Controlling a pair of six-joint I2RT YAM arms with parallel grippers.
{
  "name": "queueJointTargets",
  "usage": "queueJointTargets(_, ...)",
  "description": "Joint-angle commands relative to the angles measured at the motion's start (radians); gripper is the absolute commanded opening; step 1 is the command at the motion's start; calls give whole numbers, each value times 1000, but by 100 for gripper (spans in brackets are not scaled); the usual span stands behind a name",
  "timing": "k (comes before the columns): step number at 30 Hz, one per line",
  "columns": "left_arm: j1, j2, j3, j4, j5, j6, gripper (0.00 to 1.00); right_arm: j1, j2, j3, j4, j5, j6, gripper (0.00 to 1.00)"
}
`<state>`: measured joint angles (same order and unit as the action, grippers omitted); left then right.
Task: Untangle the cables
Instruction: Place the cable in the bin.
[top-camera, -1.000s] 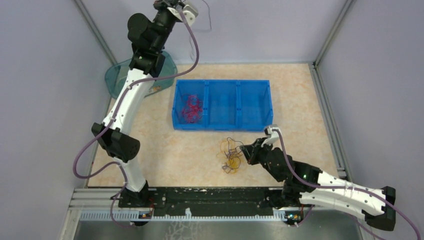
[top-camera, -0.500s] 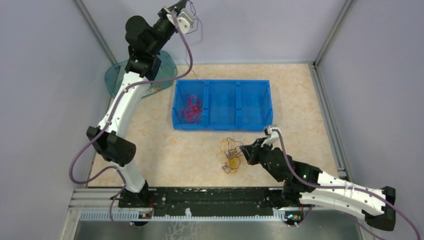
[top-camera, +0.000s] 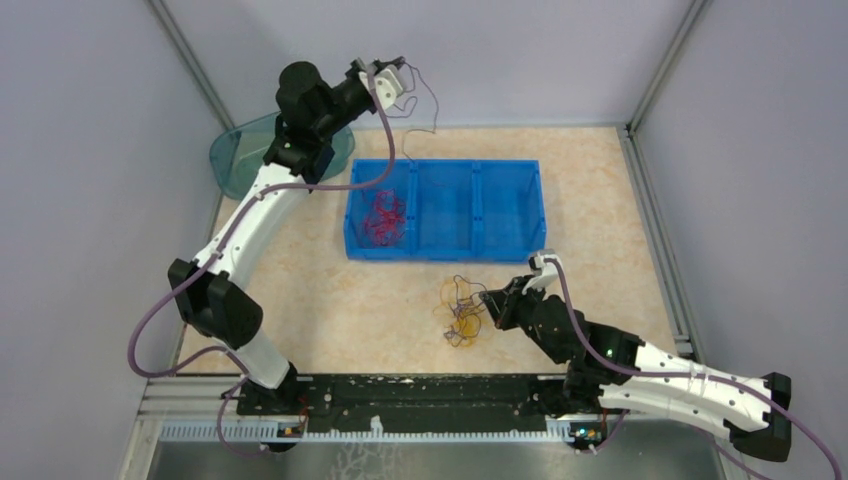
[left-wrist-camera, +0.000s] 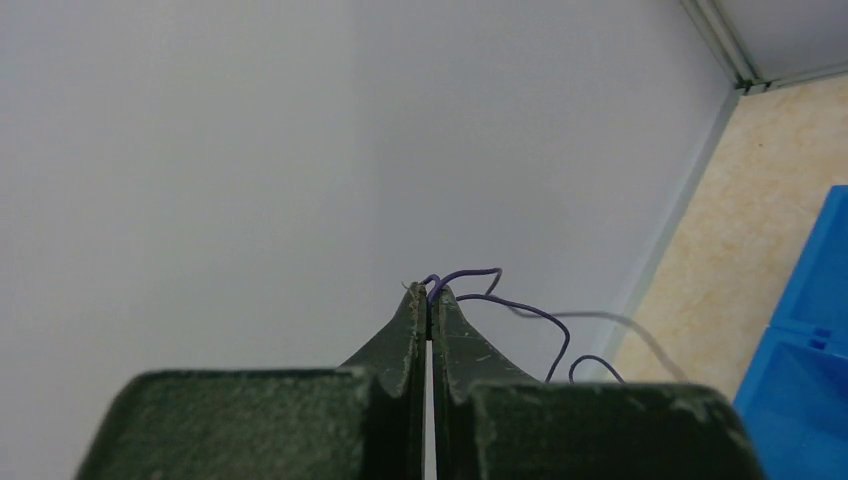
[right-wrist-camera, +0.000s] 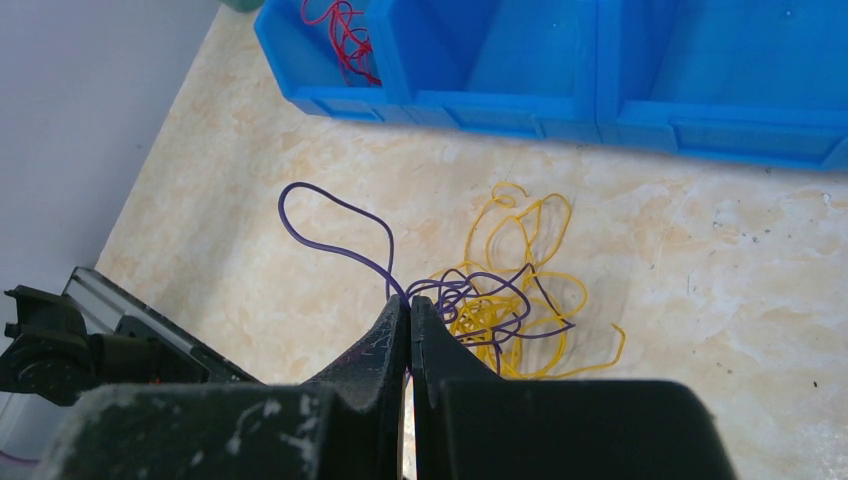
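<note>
Right, on my screen the left fingers (left-wrist-camera: 420, 300) are clenched flat together, their dark, scuffed tips pinching a hair-thin purple wire (left-wrist-camera: 520, 305) that springs out in loose curls against the plain grey wall (left-wrist-camera: 200, 150). From overhead they sit raised above the far edge of the table (top-camera: 590, 200). The strand droops from them toward the far edge of the blue bin (top-camera: 445, 162), and I can't trace its lower end. The table is a beige, marbled, matte sheet. The bin is glossy moulded plastic with three compartments, and springy red wires (top-camera: 384, 215) are bunched in the left one. A translucent teal tray (top-camera: 232, 150) with rounded corners rests at the far-left corner, partly behind the arm. The right fingers (right-wrist-camera: 401, 312), paint chipped white along the edges, are closed as well, low over the table near the middle of its near edge. They are nipping a purple loop of the tangle (right-wrist-camera: 500, 300), a flat nest of curly yellow and purple wire lying on the table between them and the bin.
</note>
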<state>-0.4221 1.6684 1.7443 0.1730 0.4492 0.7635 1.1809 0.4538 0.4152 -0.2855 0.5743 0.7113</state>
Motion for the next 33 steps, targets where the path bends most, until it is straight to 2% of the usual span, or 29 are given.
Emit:
queueJointTargets(1, -36, -38, -28, 0, 27, -11, 0, 7, -9, 48, 19, -3, 7, 0)
queueJointTargets(16, -95, -49, -77, -44, 24, -19, 0, 6, -20, 59, 2, 4, -2, 0)
queueJointTargets(21, -125, -82, -184, -68, 19, -10, 0, 7, -21, 63, 1, 6, -5, 0)
queueJointTargets(27, -172, -108, -301, -123, -1, -75, 0, 7, -23, 66, -7, 9, -2, 0)
queueJointTargets(33, -217, -89, -330, -161, 2, -136, 1, 6, -23, 64, -3, 11, -3, 0)
